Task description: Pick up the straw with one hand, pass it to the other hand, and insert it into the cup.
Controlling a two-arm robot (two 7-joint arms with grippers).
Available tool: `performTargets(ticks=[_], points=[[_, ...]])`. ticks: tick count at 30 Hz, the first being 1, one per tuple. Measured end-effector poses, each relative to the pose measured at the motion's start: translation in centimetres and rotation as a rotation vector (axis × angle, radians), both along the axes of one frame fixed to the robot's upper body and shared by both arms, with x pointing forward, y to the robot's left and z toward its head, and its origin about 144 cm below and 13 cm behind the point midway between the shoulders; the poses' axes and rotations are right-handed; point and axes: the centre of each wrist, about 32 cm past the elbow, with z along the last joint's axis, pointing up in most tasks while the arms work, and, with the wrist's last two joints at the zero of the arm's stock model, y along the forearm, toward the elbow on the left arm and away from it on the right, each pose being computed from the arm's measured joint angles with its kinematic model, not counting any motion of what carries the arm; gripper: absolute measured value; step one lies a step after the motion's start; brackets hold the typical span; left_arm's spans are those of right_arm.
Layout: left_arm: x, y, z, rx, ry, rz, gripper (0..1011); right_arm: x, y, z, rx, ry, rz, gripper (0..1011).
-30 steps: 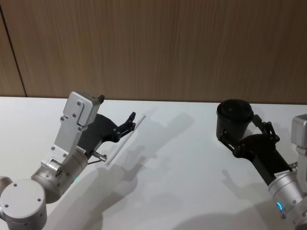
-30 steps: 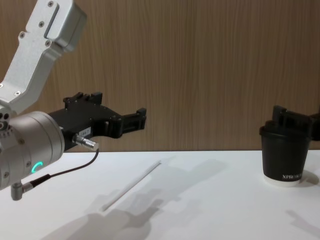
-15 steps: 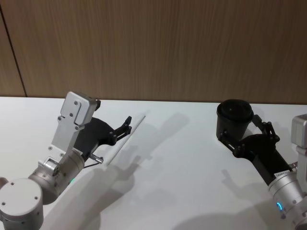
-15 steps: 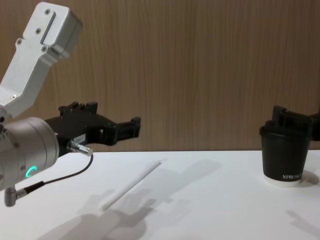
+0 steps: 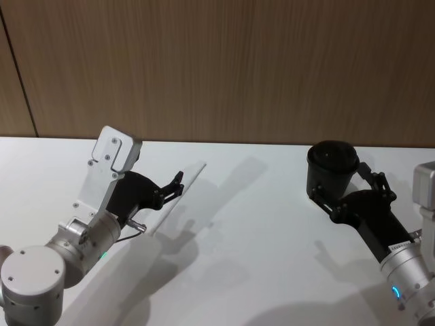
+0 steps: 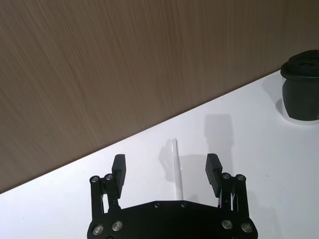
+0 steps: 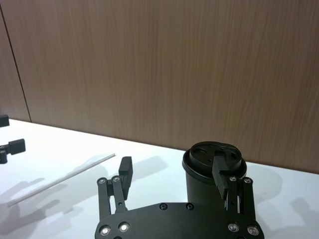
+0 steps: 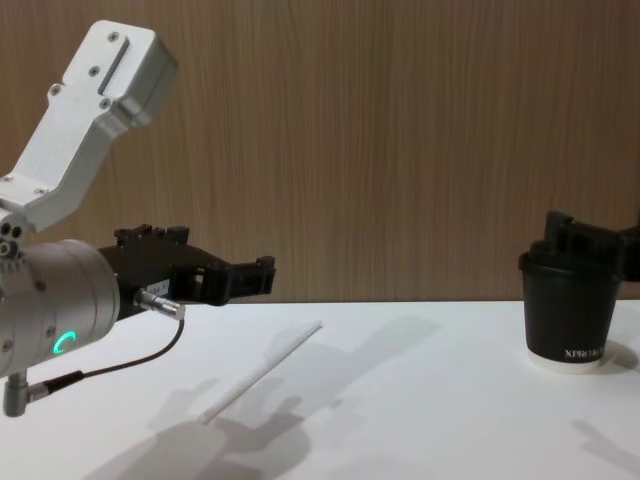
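The white table (image 5: 272, 258) stretches before me. My left gripper (image 6: 166, 168) hovers over its left side, jaws released and spread to either side of the straw (image 8: 262, 370), which lies flat on the table below. My right gripper (image 7: 173, 173), also released, is just in front of the cup (image 5: 332, 170) standing upright at the far right
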Motion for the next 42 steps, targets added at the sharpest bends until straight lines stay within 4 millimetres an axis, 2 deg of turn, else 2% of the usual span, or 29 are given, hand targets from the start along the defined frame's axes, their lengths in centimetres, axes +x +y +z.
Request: performTargets(ticks=[42], points=[[0.7,0.3,2.3,-0.057,0.188,0.036,1003,0.0,0.0,0.0,0.0,0.0,0.0,1001]])
